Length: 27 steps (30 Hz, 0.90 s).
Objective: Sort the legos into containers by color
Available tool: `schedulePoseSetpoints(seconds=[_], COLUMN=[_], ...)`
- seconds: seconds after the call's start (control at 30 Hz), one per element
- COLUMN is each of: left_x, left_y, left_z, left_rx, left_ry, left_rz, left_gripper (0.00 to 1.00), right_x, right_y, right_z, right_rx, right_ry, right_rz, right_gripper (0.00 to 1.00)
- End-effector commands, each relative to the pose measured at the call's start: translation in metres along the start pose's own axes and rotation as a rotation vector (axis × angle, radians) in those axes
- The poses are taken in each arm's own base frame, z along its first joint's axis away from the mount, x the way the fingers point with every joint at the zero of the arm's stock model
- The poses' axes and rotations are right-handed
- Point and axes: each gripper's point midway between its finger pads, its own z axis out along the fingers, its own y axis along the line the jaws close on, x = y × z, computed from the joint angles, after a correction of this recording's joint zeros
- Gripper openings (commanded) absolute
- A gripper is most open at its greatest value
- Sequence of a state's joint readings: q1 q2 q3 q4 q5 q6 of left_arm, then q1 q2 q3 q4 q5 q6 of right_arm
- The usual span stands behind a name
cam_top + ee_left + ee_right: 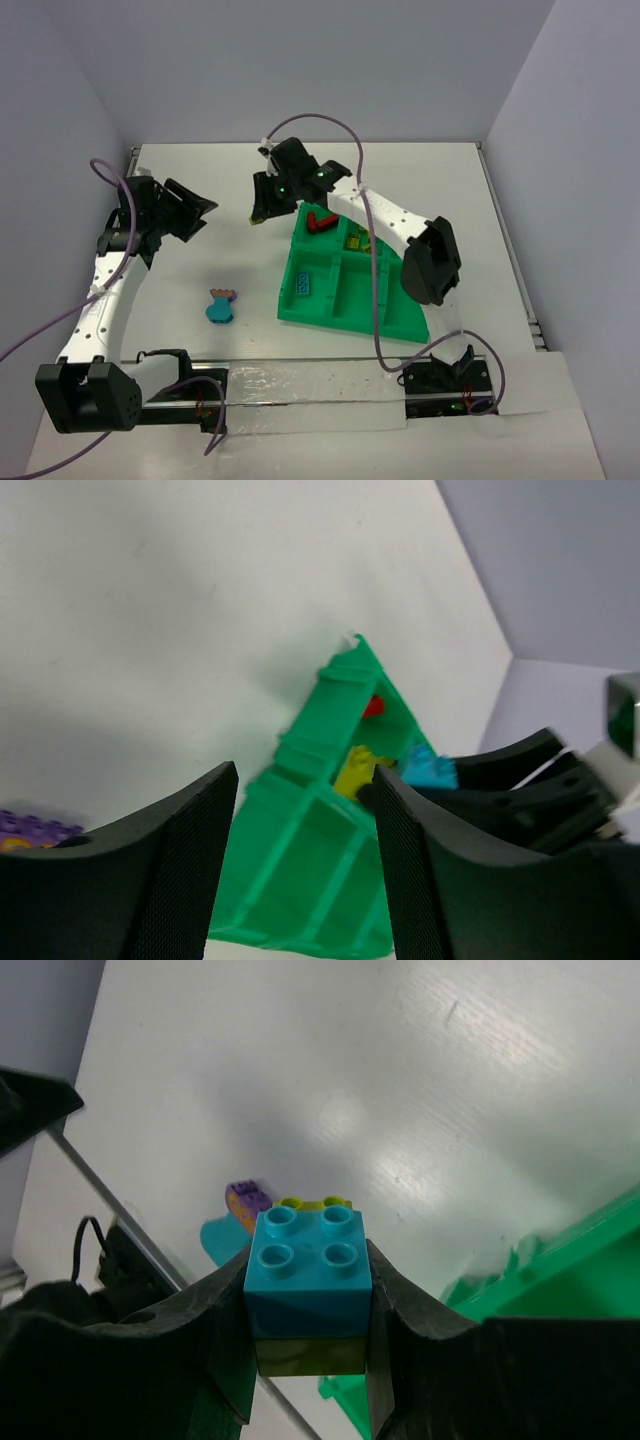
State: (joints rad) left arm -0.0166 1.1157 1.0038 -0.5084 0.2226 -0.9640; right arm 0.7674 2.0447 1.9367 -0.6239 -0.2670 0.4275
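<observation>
My right gripper (308, 1305) is shut on a cyan brick (306, 1270) stacked on a yellow-green brick (310, 1355), held above the table left of the green tray (345, 310). In the top view this gripper (262, 207) is near the tray's far left corner. The tray holds a red brick (320, 220), yellow-green bricks (357, 240) and a blue brick (303, 285). A cluster of cyan and purple-orange pieces (220, 305) lies on the table, also in the right wrist view (235, 1222). My left gripper (195, 215) is open and empty, pointing at the tray (300, 880).
The right arm (430, 260) reaches over the tray's right side. Purple cables loop above both arms. Grey walls close in the table at the back and sides. A mounting rail (300, 385) runs along the near edge.
</observation>
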Motion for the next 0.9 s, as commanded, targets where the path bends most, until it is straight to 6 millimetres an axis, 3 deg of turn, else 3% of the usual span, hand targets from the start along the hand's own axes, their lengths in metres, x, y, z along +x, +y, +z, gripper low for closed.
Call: schedulePoseSetpoints(seconds=[0.0,0.23,0.47,0.7,0.87], left_x=[-0.016,-0.009,-0.004,-0.004,-0.009], left_y=[0.037,0.051,0.070,0.073,0.072], left_z=[0.000,0.011,0.016,0.015,0.014], left_rx=[-0.137,-0.171,-0.229,-0.242,-0.251], left_ry=[-0.058,-0.025,-0.016,-0.017,-0.029], left_rz=[0.108,0.050,0.026,0.028,0.036], left_gripper=[0.63,0.63,0.63,0.64,0.65], right_x=[-0.013,0.025,0.043,0.059,0.055], right_y=[0.007,-0.018,-0.016,-0.004,0.008], right_z=[0.012,0.074,0.107,0.133,0.128], right_rx=[0.047,0.166,0.199,0.160,0.125], right_ry=[0.010,0.036,0.018,0.064,0.069], right_rz=[-0.001,-0.011,-0.087,-0.102,-0.102], right_gripper=[0.03,0.10,0.19,0.71,0.82])
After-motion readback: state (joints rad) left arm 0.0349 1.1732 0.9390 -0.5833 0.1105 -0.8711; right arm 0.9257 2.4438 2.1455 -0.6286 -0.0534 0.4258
